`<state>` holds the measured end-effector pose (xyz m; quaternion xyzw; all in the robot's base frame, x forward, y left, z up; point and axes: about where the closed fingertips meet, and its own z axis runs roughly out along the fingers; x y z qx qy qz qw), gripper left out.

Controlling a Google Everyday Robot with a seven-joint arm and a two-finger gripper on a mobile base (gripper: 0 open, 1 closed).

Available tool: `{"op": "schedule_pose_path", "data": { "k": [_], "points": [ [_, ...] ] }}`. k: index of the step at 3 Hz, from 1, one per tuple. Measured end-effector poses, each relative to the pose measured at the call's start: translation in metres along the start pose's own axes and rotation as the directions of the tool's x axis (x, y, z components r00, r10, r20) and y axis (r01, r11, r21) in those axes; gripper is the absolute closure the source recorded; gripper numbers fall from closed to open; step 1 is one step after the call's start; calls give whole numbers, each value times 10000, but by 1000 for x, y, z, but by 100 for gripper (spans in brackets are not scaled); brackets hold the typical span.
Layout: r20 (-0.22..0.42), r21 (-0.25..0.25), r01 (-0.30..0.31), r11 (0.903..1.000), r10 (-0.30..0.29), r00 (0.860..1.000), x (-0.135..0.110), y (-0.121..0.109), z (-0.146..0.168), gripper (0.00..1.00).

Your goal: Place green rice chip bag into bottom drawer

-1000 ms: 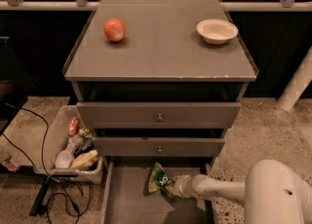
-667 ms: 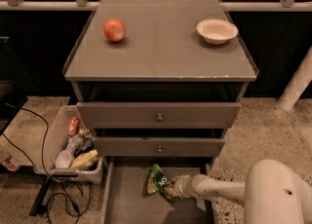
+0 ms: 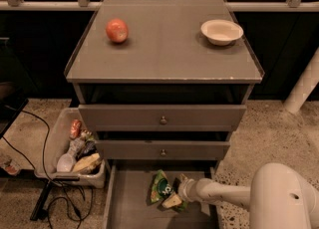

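Observation:
The green rice chip bag [image 3: 160, 187] lies inside the open bottom drawer [image 3: 128, 204], near the middle of its grey floor, with its dark round logo facing up. My gripper [image 3: 178, 196] reaches into the drawer from the right on a white arm and sits against the bag's right edge, low over the drawer floor. The contact between them is hidden by the bag's crinkled foil and a tan patch at its lower corner.
Two upper drawers with round knobs [image 3: 163, 120] are closed above. A red-orange apple [image 3: 116, 30] and a white bowl [image 3: 222, 31] sit on the cabinet top. A bin of snacks [image 3: 75, 149] and cables [image 3: 50, 204] lie on the floor at left. A white pole [image 3: 304, 88] stands at right.
The bag and my gripper have stayed at almost the same spot in the bottom drawer; at most a slight shift to the left.

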<state>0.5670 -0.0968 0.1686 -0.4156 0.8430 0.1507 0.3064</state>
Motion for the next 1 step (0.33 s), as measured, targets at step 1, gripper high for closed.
{"op": "schedule_pose_path", "data": {
  "k": [1],
  "points": [
    [0, 0, 0, 10000, 0, 10000, 0, 0, 0, 0]
  ]
}}
